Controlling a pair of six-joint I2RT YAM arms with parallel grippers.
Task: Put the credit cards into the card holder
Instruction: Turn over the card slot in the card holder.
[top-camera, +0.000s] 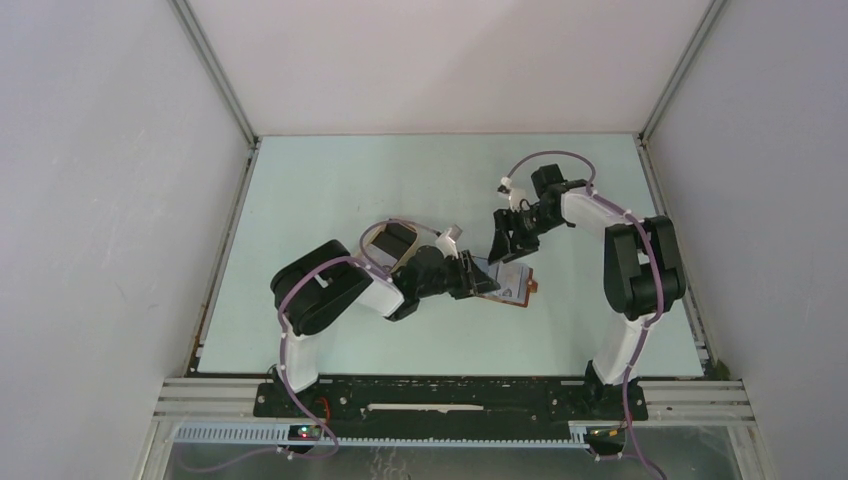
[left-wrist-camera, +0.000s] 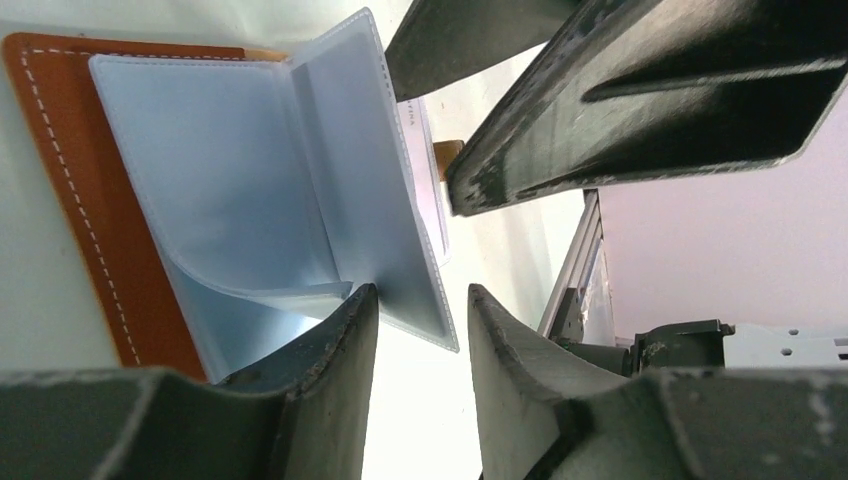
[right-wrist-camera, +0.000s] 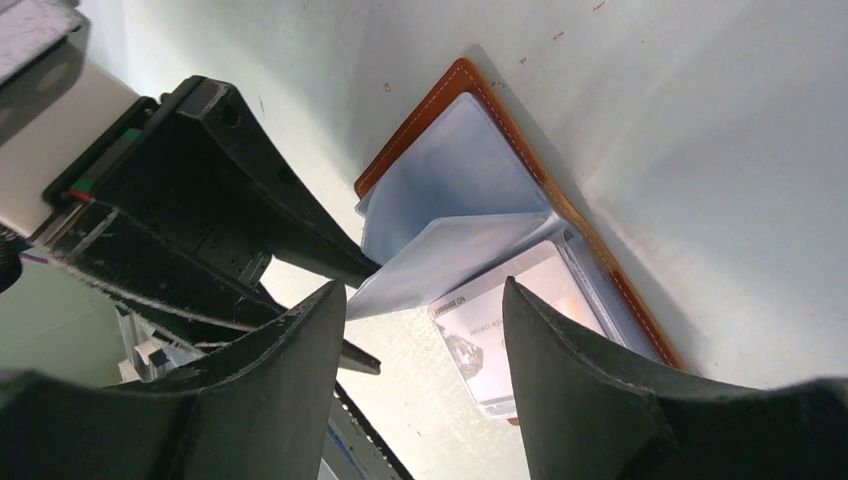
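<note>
Top external is showing us the holder (top-camera: 508, 290) lying open on the desk (top-camera: 330, 200), a little right of the middle, its length running roughly left to right with a slight tilt. The left hand (top-camera: 478, 277) is meeting it from the left end, held low. The right hand (top-camera: 513, 243) is hanging just beyond it on the far side, pointing down at it. Both are close, but the left one is nearer, right at the holder's edge.

Left wrist is giving us the relation that matters. One clear sleeve (left-wrist-camera: 375, 170) is standing up from the brown leather, and its free edge is falling between the left fingers. They are standing slightly apart. The sleeve is leaning on one finger (left-wrist-camera: 340, 340) and not touching the other, so we are judging it propped, not pinched.

Right wrist is showing the right hand's fingers wide apart and gripping nothing, with the pocket under the raised sleeve lying straight ahead between them. A pale card (right-wrist-camera: 500, 335) is lying there. We cannot tell whether it is sitting inside a pocket or on top of one. We are reckoning that the coming move is pushing it deeper under the sleeve.

Small print is showing on the card, but it is too blurred for us to read, and no brand is legible.
</note>
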